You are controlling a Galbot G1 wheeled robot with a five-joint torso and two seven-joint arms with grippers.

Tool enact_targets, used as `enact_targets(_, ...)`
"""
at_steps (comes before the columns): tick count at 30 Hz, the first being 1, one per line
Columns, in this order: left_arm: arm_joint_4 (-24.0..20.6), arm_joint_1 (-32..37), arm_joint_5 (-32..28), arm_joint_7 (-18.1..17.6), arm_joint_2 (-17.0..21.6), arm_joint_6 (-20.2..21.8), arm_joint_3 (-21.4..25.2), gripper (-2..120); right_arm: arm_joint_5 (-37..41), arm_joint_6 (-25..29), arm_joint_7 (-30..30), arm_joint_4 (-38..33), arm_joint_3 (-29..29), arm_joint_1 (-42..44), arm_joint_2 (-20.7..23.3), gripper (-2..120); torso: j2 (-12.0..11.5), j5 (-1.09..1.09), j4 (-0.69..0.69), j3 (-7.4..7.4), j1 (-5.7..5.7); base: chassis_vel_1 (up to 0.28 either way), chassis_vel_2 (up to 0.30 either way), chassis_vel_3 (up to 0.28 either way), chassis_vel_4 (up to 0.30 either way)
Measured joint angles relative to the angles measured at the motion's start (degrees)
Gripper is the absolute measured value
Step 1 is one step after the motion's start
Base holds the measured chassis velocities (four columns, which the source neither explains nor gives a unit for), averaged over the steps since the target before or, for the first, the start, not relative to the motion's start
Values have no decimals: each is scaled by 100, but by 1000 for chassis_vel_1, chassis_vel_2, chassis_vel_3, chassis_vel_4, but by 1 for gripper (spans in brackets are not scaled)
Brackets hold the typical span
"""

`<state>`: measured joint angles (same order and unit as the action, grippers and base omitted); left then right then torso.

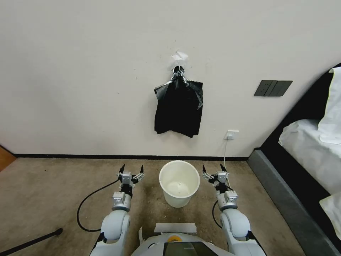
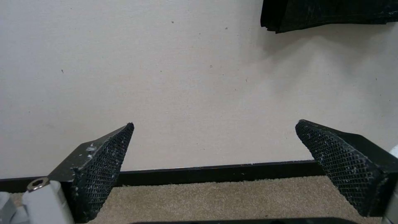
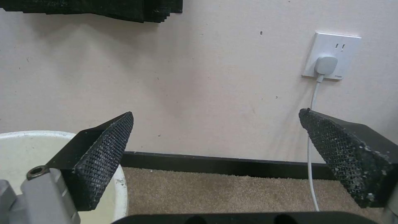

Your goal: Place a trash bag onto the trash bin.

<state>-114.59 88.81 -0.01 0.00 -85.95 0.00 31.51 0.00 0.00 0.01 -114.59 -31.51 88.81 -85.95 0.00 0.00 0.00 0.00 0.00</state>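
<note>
Bin (image 1: 179, 183) sits on the carpet (image 1: 53, 185) right before you, upright and unlined, between your two grippers. Your left gripper (image 1: 131, 170) hovers just beside it on one side, jaws spread wide and holding nothing; your right gripper (image 1: 214, 169) mirrors it on the other side, likewise wide and bare. Farther off, a bundle (image 1: 178, 108) of black bags hangs flat on the wall (image 1: 71, 71) above the bin, gathered at a silvery-taped top, its lower edge free and well apart from both grippers. No single loose bag is out yet. Expect thin, light, slippery film that crumples and clings to its neighbours, so you would likely do best pinching one outer layer near the bottom corner, not the whole stack.
</note>
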Motion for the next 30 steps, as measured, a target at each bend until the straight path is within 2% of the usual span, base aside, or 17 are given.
enact_targets(30, 0, 0, 0, 0, 0, 0, 0, 100, 0, 0, 0, 0, 0, 0, 0, 100, 0, 0, 0, 0, 0, 0, 0, 0, 0)
